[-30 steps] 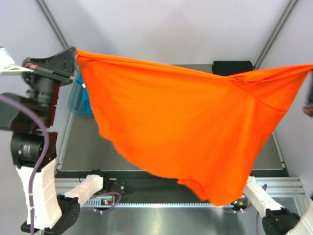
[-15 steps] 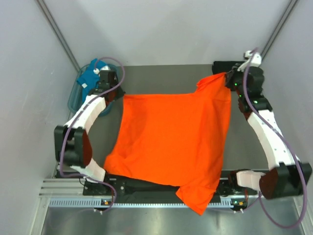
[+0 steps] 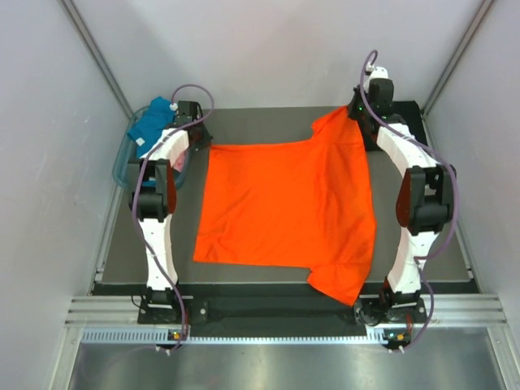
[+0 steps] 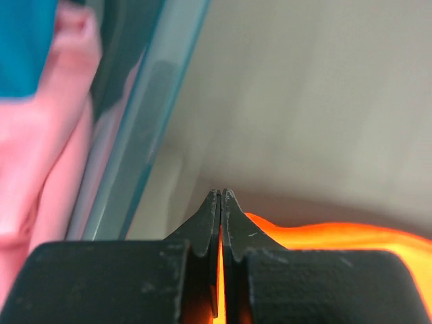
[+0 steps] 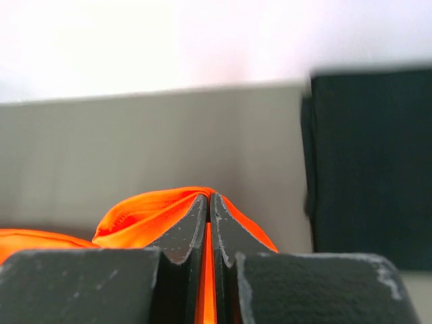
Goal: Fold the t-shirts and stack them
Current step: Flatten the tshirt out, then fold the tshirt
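The orange t-shirt (image 3: 284, 203) lies spread on the table (image 3: 268, 122). The left gripper (image 4: 221, 194) and right gripper (image 5: 208, 197) each pinch a far corner

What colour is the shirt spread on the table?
The shirt is plain bright orange, clearest from the top camera.

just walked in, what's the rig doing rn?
Both arms are on one bright orange cloth t-shirt, which lies spread on the grey table. The left gripper is shut on its far left corner, beside the translucent blue-green plastic basket holding teal cloth and pink cloth. The right gripper is shut on the far right corner, near a folded black t-shirt. No fold yet; one part laps over the near edge.
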Available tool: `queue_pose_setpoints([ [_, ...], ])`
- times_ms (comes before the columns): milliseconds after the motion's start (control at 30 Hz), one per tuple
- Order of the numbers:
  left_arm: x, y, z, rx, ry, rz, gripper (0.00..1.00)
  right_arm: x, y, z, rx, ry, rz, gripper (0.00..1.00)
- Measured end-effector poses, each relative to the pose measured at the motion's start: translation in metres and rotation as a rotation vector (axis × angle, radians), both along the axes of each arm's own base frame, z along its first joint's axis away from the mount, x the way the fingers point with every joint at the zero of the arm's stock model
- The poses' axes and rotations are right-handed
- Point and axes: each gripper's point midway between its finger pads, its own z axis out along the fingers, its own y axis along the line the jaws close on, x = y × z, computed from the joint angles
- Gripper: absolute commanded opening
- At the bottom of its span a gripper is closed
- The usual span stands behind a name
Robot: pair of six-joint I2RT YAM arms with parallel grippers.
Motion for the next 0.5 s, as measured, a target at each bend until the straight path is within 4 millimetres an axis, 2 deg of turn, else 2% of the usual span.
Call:
queue_pose_setpoints([
  [100,0.014,-0.001,0.01,-0.009,-0.032,-0.018,0.0,0.026,0.006,0.012,0.0,-0.032,0.022,0.0],
  [167,0.023,0.0,0.017,-0.014,-0.052,-0.026,0.0,0.03,0.007,0.016,0.0,-0.029,0.029,0.0],
  [233,0.023,0.001,0.019,-0.016,-0.052,-0.034,0.0,0.026,0.007,0.013,-0.001,0.0,0.032,0.0],
  [367,0.015,0.002,0.012,-0.015,-0.021,-0.05,0.0,0.007,0.005,-0.006,0.0,0.086,0.027,0.0],
  [500,-0.012,0.003,-0.005,-0.004,0.06,-0.061,0.0,-0.04,0.001,-0.029,0.0,0.215,0.021,0.0],
])
